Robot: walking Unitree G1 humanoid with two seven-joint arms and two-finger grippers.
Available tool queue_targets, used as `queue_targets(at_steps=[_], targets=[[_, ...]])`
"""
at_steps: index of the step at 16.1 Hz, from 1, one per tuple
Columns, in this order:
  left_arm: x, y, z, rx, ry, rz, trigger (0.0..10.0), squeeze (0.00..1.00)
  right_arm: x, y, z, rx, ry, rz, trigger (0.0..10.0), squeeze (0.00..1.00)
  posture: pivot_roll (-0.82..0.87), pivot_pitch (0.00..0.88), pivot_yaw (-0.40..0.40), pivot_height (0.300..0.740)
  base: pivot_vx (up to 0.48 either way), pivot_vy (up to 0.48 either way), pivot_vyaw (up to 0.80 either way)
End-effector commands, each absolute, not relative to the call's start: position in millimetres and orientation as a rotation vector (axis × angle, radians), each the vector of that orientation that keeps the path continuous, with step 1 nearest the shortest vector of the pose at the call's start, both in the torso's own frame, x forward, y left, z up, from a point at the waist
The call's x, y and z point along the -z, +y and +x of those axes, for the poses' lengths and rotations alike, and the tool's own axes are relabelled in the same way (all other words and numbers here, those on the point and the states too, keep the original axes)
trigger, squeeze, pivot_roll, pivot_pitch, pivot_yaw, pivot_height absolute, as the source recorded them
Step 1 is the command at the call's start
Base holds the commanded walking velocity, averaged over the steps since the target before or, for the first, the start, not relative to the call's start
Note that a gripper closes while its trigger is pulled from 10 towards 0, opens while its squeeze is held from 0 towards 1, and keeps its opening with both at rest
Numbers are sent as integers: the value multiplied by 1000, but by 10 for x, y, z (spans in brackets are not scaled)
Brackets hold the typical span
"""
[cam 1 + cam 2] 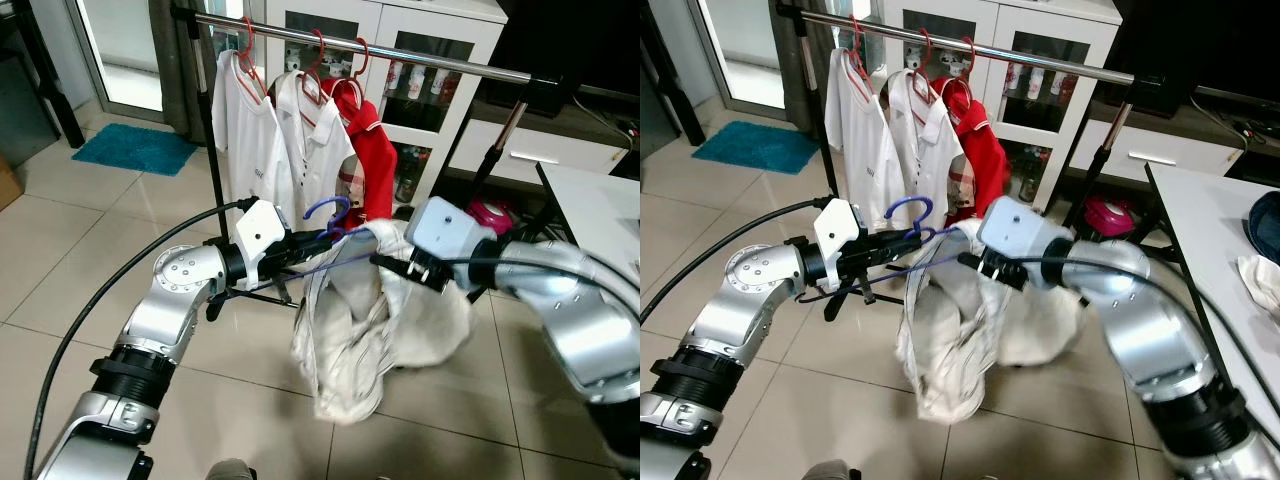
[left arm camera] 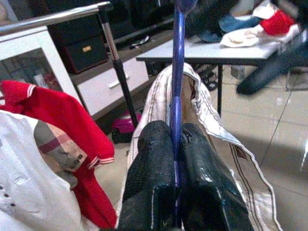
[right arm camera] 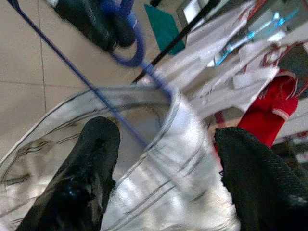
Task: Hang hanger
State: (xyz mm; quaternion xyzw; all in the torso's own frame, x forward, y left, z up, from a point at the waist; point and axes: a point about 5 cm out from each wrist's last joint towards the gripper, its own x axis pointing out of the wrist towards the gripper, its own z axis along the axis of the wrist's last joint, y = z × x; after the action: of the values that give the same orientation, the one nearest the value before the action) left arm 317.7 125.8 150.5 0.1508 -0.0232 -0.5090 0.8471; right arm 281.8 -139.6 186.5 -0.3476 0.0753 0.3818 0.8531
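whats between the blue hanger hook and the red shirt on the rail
Open air, with a white shirt behind. In the right eye view the blue hanger hook sits apart from the red shirt.

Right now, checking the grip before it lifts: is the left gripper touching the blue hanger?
Touching. In the left wrist view the left gripper has both black fingers pressed against the blue hanger.

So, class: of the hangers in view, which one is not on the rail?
The blue hanger, carrying the white striped garment. The left claw is shut on it below the rail; the three red hangers hook over the rail.
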Motion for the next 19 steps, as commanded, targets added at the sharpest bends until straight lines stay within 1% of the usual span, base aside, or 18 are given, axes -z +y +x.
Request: queue_targets(at_steps=[1, 4, 6, 9, 12, 13, 14, 15, 19], targets=[[-1724, 1196, 3200, 1067, -158, 294, 0, 0, -1824, -1378, 2823, -740, 177, -717, 10000, 0, -42, 0, -89, 740, 0, 0, 0], [-1735, 1181, 3194, 1061, -170, 283, 0, 0, -1668, -1324, 2895, -572, 223, -646, 10000, 0, -38, 0, -92, 740, 0, 0, 0], [-1756, 1166, 3182, 1061, -182, 272, 0, 0, -1591, -1328, 2937, -477, 233, -692, 10000, 0, -33, 0, -95, 740, 0, 0, 0], [-1817, 1179, 3195, 1043, -205, 262, 0, 0, -1433, -1378, 2970, -397, 270, -767, 10000, 0, -22, 0, -102, 740, 0, 0, 0], [-1831, 1185, 3190, 1042, -209, 264, 0, 0, -1476, -1383, 3017, -330, 226, -780, 10000, 0, -23, 0, -99, 740, 0, 0, 0], [-1831, 1188, 3190, 1042, -209, 264, 0, 0, -1498, -1377, 3027, -326, 211, -779, 6588, 0, -24, 0, -98, 740, 0, 0, 0], [-1832, 1190, 3190, 1042, -208, 265, 0, 0, -1515, -1372, 3031, -329, 200, -771, 431, 0, -25, 0, -98, 740, 0, 0, 0], [-1832, 1192, 3191, 1042, -207, 265, 0, 0, -1519, -1367, 3031, -335, 197, -766, 0, 0, -25, 0, -98, 740, 0, 0, 0], [-1826, 1215, 3198, 1034, -198, 273, 0, 0, -1500, -1348, 3030, -349, 192, -757, 0, 0, -24, 0, -97, 740, 0, 0, 0]])
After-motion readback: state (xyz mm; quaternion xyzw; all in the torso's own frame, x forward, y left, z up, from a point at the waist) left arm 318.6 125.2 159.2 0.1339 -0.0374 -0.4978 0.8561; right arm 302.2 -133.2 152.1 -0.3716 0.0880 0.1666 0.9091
